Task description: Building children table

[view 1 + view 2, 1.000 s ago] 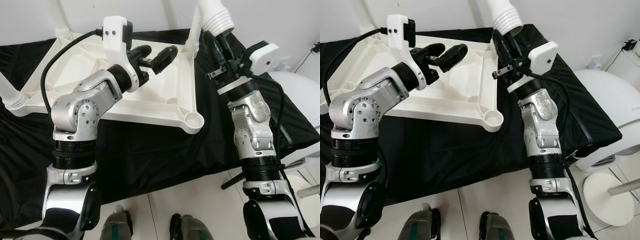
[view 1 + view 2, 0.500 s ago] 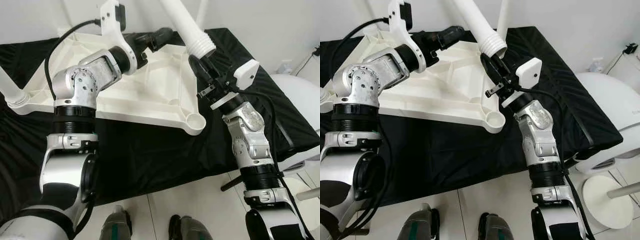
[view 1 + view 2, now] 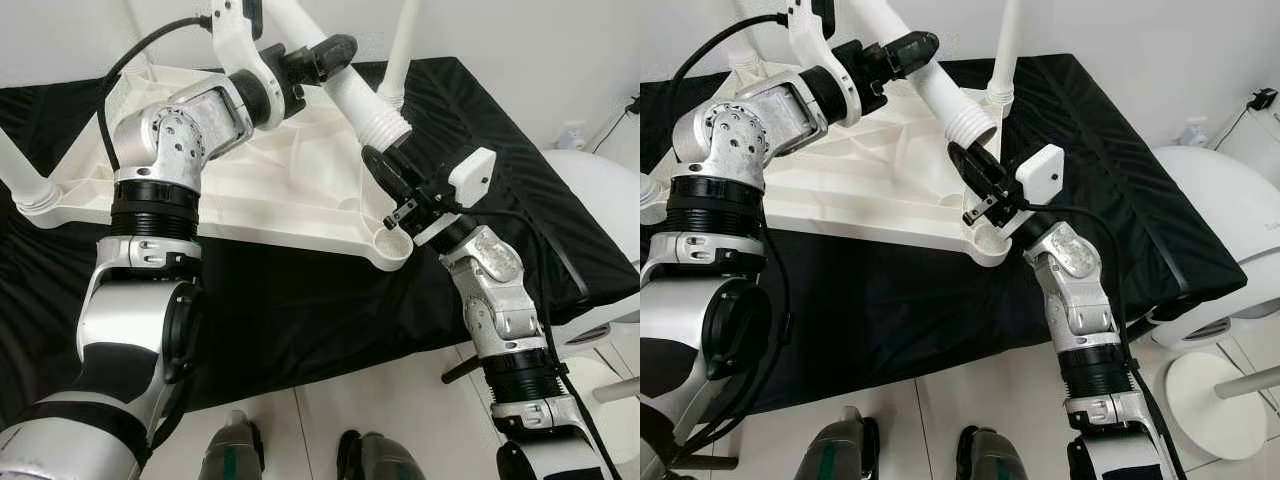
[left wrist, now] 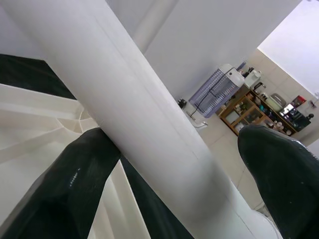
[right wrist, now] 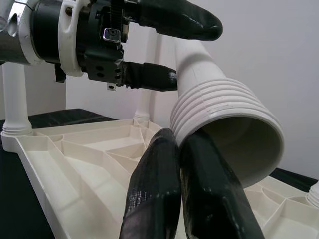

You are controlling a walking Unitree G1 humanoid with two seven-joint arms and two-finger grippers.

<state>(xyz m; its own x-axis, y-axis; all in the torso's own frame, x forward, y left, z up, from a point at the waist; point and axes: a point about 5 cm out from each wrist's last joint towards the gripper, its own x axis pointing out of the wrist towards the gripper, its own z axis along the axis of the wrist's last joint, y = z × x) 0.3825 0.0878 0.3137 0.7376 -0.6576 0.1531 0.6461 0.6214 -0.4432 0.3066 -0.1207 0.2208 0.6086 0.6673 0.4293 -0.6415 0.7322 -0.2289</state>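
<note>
A white children's table top (image 3: 270,190) lies upside down on a black cloth. A loose white table leg (image 3: 355,90) slants in the air above it, ribbed open end (image 5: 224,114) lowest. My left gripper (image 3: 335,55) is open around the leg's shaft (image 4: 149,124), high at the back. My right gripper (image 3: 378,168) is shut, its fingers pinching the rim of the ribbed end, one inside the opening and one outside. The empty corner socket (image 3: 385,242) sits directly below that end, at the top's front right.
Fitted legs stand at the back right corner (image 3: 402,50) and the left corner (image 3: 20,175). The black cloth (image 3: 300,300) ends at a tiled floor by my feet. A white rounded object (image 3: 600,180) stands to the right.
The leg has tipped from near upright to a slant, its ribbed end lowered toward the front right socket. My left gripper rose and came around the shaft with its fingers open; my right gripper dropped with the end.
</note>
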